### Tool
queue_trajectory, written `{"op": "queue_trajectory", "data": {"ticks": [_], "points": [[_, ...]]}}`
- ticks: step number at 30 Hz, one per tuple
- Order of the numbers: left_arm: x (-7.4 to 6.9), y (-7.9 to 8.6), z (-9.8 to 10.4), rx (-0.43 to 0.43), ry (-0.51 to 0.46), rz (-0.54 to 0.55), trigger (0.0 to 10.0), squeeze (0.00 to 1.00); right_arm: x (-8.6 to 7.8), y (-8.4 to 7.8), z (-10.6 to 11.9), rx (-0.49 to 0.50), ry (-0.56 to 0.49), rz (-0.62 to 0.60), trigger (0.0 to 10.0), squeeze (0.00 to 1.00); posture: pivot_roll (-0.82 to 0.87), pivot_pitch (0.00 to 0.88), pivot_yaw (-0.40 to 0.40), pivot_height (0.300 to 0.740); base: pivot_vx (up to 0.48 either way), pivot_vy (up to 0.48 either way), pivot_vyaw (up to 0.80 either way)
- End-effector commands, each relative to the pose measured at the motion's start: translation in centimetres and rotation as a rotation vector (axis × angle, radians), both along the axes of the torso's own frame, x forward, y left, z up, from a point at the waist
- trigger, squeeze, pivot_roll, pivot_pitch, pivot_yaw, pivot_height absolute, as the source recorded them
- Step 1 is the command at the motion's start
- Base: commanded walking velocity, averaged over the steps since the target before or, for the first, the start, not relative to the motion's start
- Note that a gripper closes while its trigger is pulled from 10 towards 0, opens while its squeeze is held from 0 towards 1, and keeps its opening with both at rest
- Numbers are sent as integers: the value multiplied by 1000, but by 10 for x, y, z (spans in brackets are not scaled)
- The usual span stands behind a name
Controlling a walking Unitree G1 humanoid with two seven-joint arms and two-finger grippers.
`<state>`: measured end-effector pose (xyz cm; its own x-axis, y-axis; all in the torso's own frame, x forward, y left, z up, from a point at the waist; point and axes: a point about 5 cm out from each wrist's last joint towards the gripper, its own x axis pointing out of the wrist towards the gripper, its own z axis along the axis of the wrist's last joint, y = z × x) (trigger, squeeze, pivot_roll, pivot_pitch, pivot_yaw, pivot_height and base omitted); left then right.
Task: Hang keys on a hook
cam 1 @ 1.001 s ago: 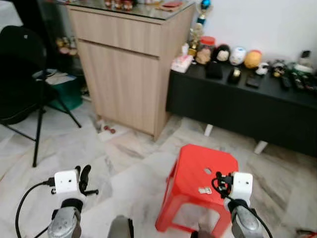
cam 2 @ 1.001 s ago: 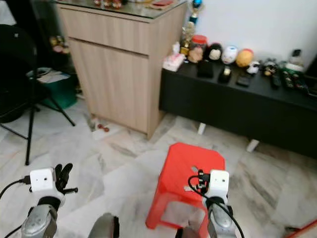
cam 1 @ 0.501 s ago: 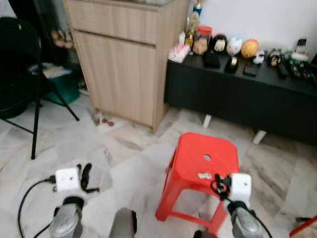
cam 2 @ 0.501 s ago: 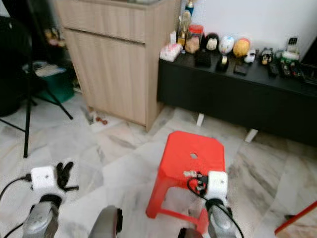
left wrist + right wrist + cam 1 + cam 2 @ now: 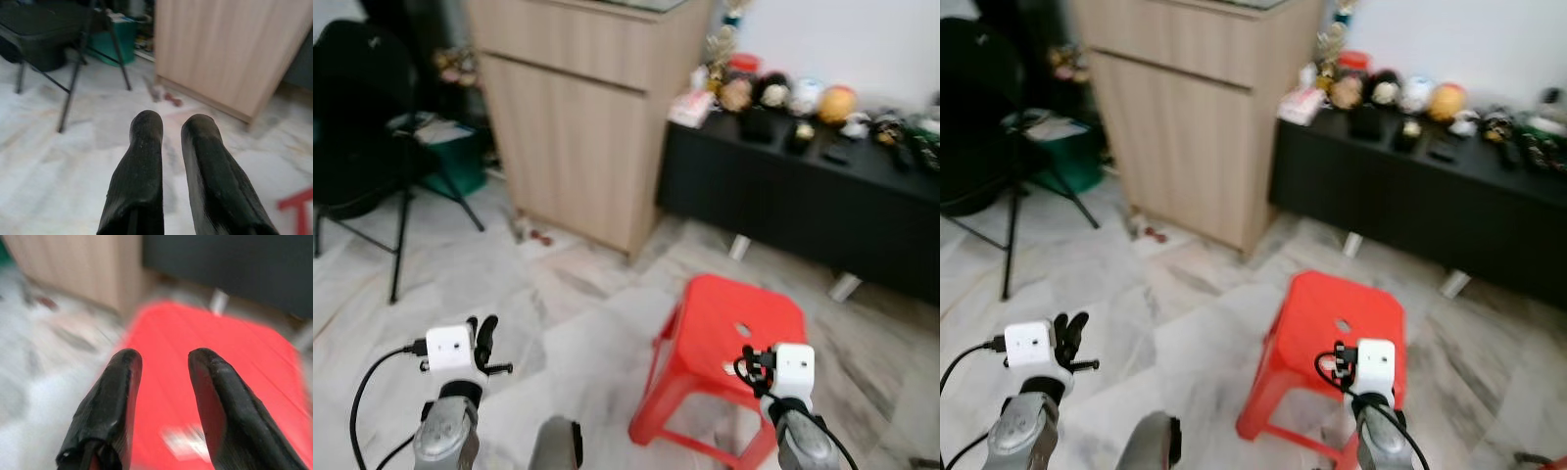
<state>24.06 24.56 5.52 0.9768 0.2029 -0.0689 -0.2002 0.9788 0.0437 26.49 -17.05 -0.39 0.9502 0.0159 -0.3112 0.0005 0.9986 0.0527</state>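
Observation:
A red plastic stool [image 5: 734, 313] stands on the marble floor ahead and to my right. A small pale bunch, apparently the keys [image 5: 183, 440], lies blurred on the stool's top near its front edge. My right gripper [image 5: 751, 364] hovers over that front edge, and in the right wrist view the gripper [image 5: 164, 360] is open above the red seat with nothing between its fingers. My left gripper [image 5: 484, 343] is held over bare floor to the left; in the left wrist view the gripper [image 5: 171, 127] shows a narrow gap and is empty.
A tall wooden cabinet [image 5: 578, 127] stands ahead. A low black bench [image 5: 803, 206] carrying figurines and small items runs along the wall at the right. A black chair [image 5: 362, 127] and a green bin [image 5: 460, 166] are at the left. Open marble floor [image 5: 587, 323] lies between.
The whole picture has swung and shifted as my head moved. Both grippers keep the same pose in front of me; the right one still hovers at the stool's front edge.

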Motion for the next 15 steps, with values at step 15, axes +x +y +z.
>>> {"op": "queue_trajectory", "data": {"ticks": [15], "points": [[3,-9,1,-16,-7,-28,10000,0,-12,-22,-12,-43,66,-96,10000,0,196,47,-87,626,187,0,0]]}}
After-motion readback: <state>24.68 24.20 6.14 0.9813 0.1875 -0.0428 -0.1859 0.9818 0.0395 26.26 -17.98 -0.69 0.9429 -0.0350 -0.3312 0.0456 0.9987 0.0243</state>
